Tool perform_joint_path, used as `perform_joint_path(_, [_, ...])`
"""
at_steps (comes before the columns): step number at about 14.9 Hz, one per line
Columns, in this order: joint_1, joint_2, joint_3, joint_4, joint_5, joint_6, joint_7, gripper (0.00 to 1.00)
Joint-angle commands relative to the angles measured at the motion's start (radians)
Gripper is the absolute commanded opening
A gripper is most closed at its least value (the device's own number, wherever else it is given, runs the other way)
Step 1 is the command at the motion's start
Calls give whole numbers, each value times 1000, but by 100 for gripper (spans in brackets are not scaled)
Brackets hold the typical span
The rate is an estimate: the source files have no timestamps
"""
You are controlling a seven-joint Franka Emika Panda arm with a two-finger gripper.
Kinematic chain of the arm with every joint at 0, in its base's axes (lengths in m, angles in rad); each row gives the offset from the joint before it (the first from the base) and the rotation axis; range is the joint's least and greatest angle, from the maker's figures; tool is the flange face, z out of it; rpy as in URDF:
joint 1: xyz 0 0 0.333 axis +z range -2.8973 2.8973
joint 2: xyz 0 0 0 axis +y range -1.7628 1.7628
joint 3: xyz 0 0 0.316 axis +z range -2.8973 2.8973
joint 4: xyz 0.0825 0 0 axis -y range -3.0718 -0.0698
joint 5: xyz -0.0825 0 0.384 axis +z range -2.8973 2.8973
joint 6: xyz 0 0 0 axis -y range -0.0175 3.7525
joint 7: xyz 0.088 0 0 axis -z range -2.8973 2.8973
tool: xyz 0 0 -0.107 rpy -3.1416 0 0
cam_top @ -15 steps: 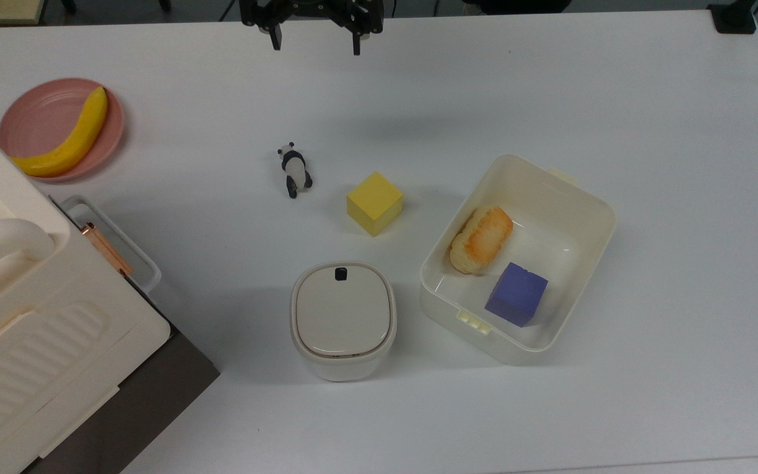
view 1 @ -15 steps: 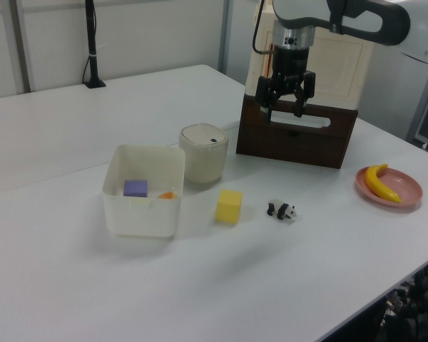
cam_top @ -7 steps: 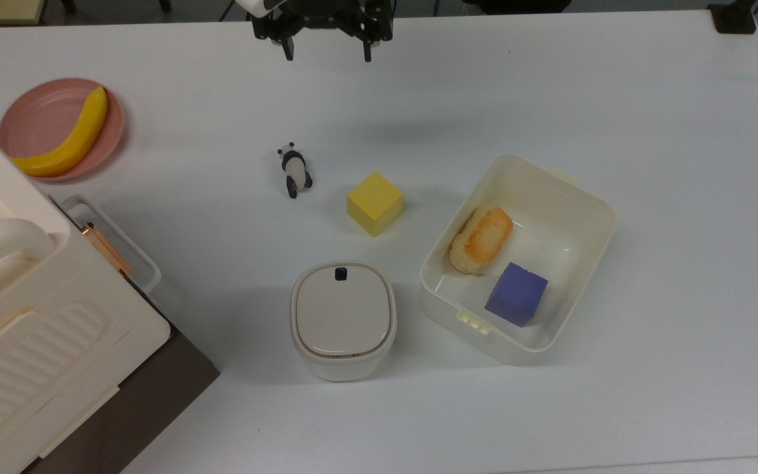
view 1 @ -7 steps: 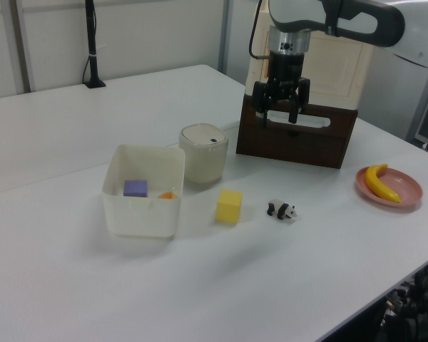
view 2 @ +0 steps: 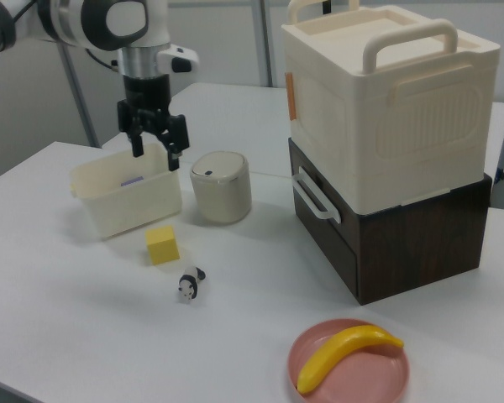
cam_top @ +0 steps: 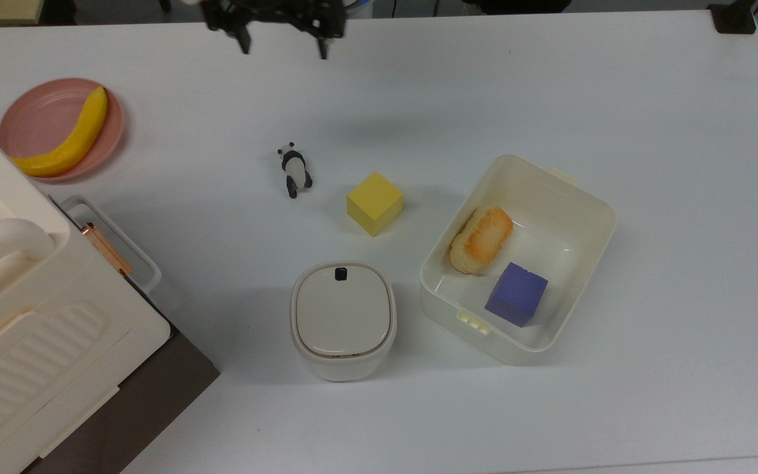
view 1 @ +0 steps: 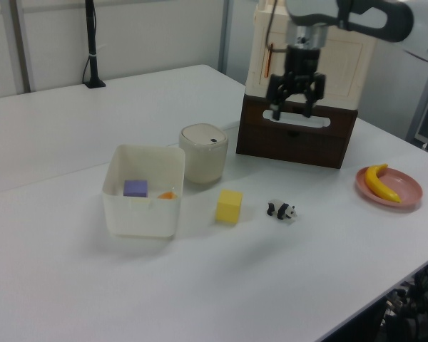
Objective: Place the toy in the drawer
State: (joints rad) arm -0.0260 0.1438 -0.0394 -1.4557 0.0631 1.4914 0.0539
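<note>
A: What had changed since a moment earlier?

B: The gripper [cam_top: 281, 47] had slid toward the top view's left along the far edge of the worktop [cam_top: 616, 92]; nothing else had shifted.

A: And its state?

B: Its two fingers [view 1: 275, 112] hung spread apart, pointing down, with nothing between them. It was held high in the air, well apart from the toy [cam_top: 295, 169].

A: Where was the toy?

B: The toy [view 2: 189, 285] stood on the bare worktop, just beside the yellow cube [cam_top: 374, 203], on the cube's left in the top view.

A: What else lay around the yellow cube?

B: On its right in the top view sat the cream bin [cam_top: 586, 197] with a bread roll [cam_top: 481, 239] and a purple cube [cam_top: 516, 293] inside. Below it stood the lidded container [cam_top: 343, 318]. Far to its left in the top view, the drawer [cam_top: 145, 266] was shut in the cabinet [view 2: 386, 101], and a banana [cam_top: 66, 136] rested on a pink plate [cam_top: 37, 112].
</note>
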Motion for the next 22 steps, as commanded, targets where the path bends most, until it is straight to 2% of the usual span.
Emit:
perform_joint_path(1, [-12, -53, -5, -17, 9, -5, -19, 100])
perform_joint_path(3, [-20, -52, -2, -17, 9, -39, -17, 100])
perform_joint_path(6, [-20, -53, 0, -12, -8, -34, -11, 100])
perform_joint_path(22, [-12, -35, 10, -14, -3, -33, -28, 100])
